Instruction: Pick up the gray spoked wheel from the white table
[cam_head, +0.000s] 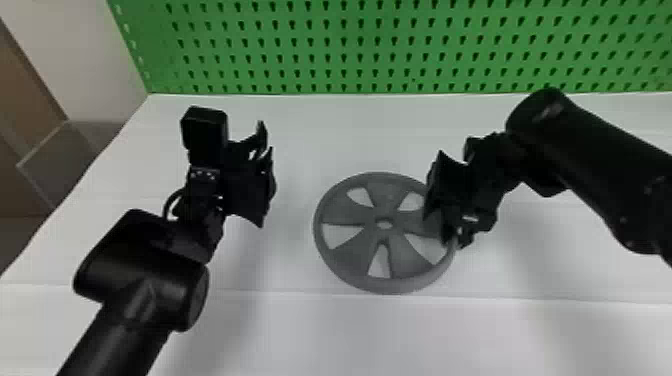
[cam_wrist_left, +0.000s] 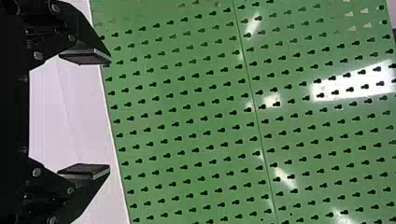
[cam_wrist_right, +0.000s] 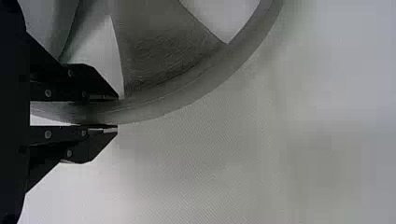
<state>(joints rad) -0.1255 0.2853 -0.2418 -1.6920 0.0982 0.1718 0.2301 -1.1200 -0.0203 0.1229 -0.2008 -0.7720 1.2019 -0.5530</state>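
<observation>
The gray spoked wheel (cam_head: 350, 255) is roughly level over the middle of the white table (cam_head: 310, 335); whether it rests fully on the surface I cannot tell. My right gripper (cam_head: 438, 205) is at the wheel's right side. In the right wrist view, the right gripper (cam_wrist_right: 117, 113) is shut on the wheel's rim (cam_wrist_right: 187, 95), one finger on the inner side and one on the outer. Off to the wheel's left, apart from it, is my left gripper (cam_head: 264, 175). Seen in the left wrist view, the left gripper (cam_wrist_left: 110, 114) stands open with nothing between its fingers.
A green perforated panel (cam_head: 350, 45) rises along the table's back edge. Beyond the table's left edge are a clear-looking box (cam_head: 60, 155) and a brown surface. Bare tabletop separates the left gripper from the wheel.
</observation>
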